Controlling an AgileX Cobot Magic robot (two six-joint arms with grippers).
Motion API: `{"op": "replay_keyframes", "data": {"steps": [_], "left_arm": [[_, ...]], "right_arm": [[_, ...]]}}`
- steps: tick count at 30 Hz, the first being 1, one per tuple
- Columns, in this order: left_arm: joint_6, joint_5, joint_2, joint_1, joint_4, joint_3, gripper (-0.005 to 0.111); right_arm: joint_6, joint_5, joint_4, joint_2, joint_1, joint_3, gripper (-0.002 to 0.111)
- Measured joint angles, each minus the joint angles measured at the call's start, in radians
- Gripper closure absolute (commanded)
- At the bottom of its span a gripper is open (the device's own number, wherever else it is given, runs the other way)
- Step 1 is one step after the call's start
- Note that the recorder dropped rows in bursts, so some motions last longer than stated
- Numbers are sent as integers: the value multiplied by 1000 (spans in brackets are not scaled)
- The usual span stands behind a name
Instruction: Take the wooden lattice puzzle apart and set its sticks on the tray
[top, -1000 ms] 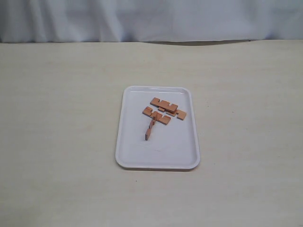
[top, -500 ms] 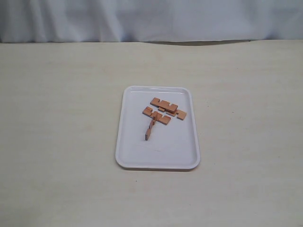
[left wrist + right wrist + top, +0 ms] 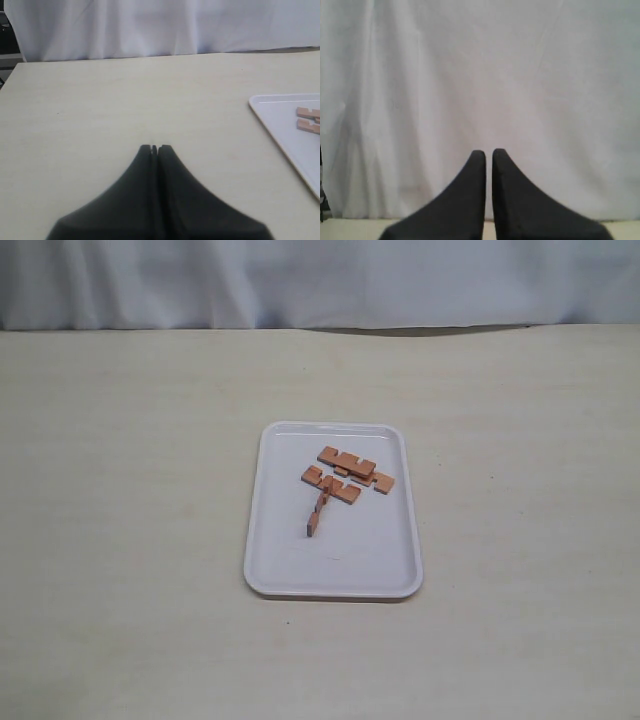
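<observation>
The white tray (image 3: 350, 555) lies in the middle of the table. On its far half lie the reddish-brown notched sticks (image 3: 347, 461) in a loose cluster, some touching or overlapping. One stick (image 3: 316, 515) points toward the near rim. No assembled lattice grid shows. Neither gripper appears in the exterior view. In the left wrist view my left gripper (image 3: 154, 147) is shut and empty over bare table, apart from the tray (image 3: 285, 125) and the stick ends (image 3: 308, 119). My right gripper (image 3: 489, 151) faces the white curtain, its fingers almost together with nothing between them.
The pale wood-grain table (image 3: 130, 490) spreads on all sides of the tray. A white curtain (image 3: 320, 280) hangs behind the far edge. A dark object (image 3: 6, 45) sits off the table at the edge of the left wrist view.
</observation>
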Motion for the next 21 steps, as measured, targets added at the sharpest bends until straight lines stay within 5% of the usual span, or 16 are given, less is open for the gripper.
{"op": "replay_keyframes", "data": {"steps": [6,21], "left_arm": [[0,0,0,0,0,0,107],[0,0,0,0,0,0,107]], "right_arm": [[-32,54,-6,0,0,199,104],[-17,189,-8,0,0,204,104]]}}
